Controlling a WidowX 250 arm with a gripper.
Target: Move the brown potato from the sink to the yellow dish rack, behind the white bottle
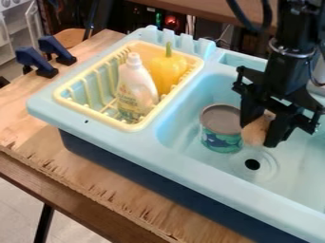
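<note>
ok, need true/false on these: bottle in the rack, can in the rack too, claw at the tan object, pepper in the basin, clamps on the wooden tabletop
1. The white bottle is in the yellow rack. True.
2. The can is in the rack too. False: the can is in the sink basin, near the drain.
3. The claw is at the tan object beside the can. True.
4. The yellow pepper is in the basin. False: the pepper is in the rack, by the bottle.
5. Blue clamps are on the wooden tabletop. True.

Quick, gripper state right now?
Gripper: in the sink beside the can, at a tan object; closed on it.
</note>
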